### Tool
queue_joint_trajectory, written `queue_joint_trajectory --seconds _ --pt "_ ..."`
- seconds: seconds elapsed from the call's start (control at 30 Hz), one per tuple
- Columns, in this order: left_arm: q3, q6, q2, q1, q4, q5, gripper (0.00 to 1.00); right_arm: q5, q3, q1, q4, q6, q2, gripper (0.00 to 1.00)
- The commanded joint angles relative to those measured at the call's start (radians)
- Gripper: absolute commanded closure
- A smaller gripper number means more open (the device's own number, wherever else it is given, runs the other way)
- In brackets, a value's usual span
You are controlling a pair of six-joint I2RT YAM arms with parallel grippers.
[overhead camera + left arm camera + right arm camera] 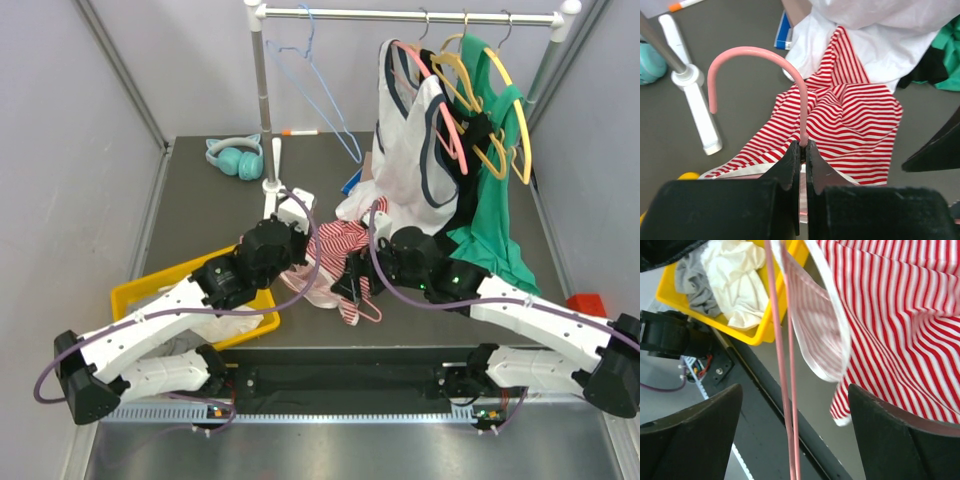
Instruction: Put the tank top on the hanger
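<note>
The red-and-white striped tank top (335, 248) hangs in the air between my two grippers, and it fills the middle of the left wrist view (850, 120). My left gripper (803, 146) is shut on the neck of the thin salmon-pink hanger (790, 65), whose hook curves up and to the left above the fabric. In the top view the left gripper (303, 250) is at the top's left edge. My right gripper (795, 390) is open, its jaws wide apart on either side of two thin hanger rods (782, 355). A white-edged strap of the tank top (825, 325) hangs just beside these rods.
A yellow bin (135, 293) with grey and white clothes sits front left. The rack's white base (275, 185) and pole stand behind the left gripper. A white navy-trimmed top (415, 150), a green garment (495, 210), yellow hangers and a light blue hanger (320, 85) hang on the rail. Teal headphones (235, 155) lie at the back left.
</note>
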Motion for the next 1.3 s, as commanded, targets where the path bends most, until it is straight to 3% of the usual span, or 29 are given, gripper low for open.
queue_joint_trajectory --seconds 0.0,0.1,0.3,0.53,0.73,0.9,1.27 --pt "0.008 0.078 -0.02 -0.012 -0.008 -0.113 1.0 0.084 0.078 0.012 -0.064 -0.013 -0.047 0.11" --pt "0.006 0.109 -0.02 -0.012 -0.011 -0.168 1.0 0.147 0.088 0.014 -0.151 -0.011 -0.122 0.04" --pt "0.005 0.104 -0.035 -0.012 -0.005 -0.219 1.0 0.195 0.027 -0.007 -0.259 0.033 -0.242 0.03" --pt "-0.024 0.107 -0.105 -0.01 0.003 -0.222 1.0 0.16 -0.143 -0.07 -0.179 0.234 -0.342 0.09" --pt "0.002 0.072 -0.121 -0.01 -0.063 -0.287 1.0 0.16 -0.272 -0.08 -0.118 0.263 -0.399 0.14" --pt "0.02 0.04 -0.112 -0.01 -0.081 -0.274 1.0 0.1 -0.408 -0.028 0.098 0.338 -0.331 0.21" --pt "0.02 0.031 -0.168 -0.01 -0.077 -0.214 1.0 0.068 -0.393 0.097 0.556 0.407 0.08 0.27"
